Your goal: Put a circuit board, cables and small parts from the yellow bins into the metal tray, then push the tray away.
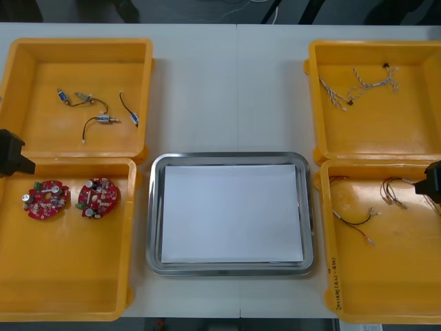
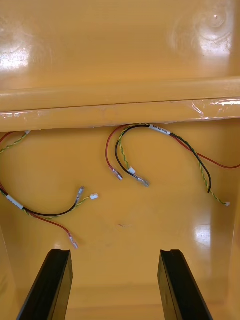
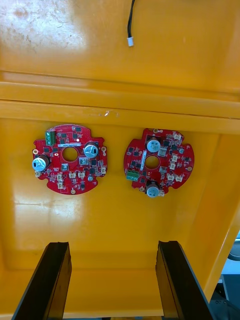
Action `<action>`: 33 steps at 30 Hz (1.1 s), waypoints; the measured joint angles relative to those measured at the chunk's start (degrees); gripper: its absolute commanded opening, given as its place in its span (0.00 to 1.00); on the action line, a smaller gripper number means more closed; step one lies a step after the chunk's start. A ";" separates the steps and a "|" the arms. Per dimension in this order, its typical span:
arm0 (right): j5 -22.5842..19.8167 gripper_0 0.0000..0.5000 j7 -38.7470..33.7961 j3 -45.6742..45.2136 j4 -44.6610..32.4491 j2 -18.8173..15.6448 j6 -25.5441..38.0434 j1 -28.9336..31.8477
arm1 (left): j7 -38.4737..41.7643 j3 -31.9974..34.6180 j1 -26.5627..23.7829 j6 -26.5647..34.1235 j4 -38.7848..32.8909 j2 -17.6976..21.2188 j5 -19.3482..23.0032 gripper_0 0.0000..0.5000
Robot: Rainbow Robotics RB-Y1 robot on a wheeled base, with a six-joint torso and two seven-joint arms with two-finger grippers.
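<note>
Two round red circuit boards (image 1: 45, 198) (image 1: 97, 196) lie side by side in the near left yellow bin (image 1: 65, 283). My left gripper (image 3: 112, 280) hangs open over this bin, a short way back from the boards (image 3: 69, 159) (image 3: 158, 162), holding nothing. Red and yellow cables (image 1: 355, 217) (image 1: 396, 189) lie in the near right yellow bin (image 1: 386, 289). Above them my right gripper (image 2: 115, 285) is open and empty, with one cable (image 2: 150, 150) ahead of its fingers and another (image 2: 45, 205) off to one side. The metal tray (image 1: 154, 214), white inside, sits between the bins.
The far left bin (image 1: 41, 55) holds small metal parts with black cables (image 1: 96, 110). In the far right bin (image 1: 406, 138) lie twisted blue and white cables (image 1: 358, 86). A black cable end (image 3: 131, 25) shows beyond the bin wall in the left wrist view.
</note>
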 measured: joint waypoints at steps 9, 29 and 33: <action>0.00 1.00 0.00 0.00 0.00 0.00 0.00 0.00 | 0.00 0.00 0.00 0.00 0.00 0.00 0.00 1.00; 0.00 1.00 0.00 0.00 0.00 0.00 0.00 0.00 | 0.00 0.00 0.00 0.00 0.00 0.00 0.00 1.00; 0.00 1.00 0.00 0.00 0.00 0.00 0.00 0.00 | 0.00 0.00 0.00 0.00 0.00 0.00 0.00 1.00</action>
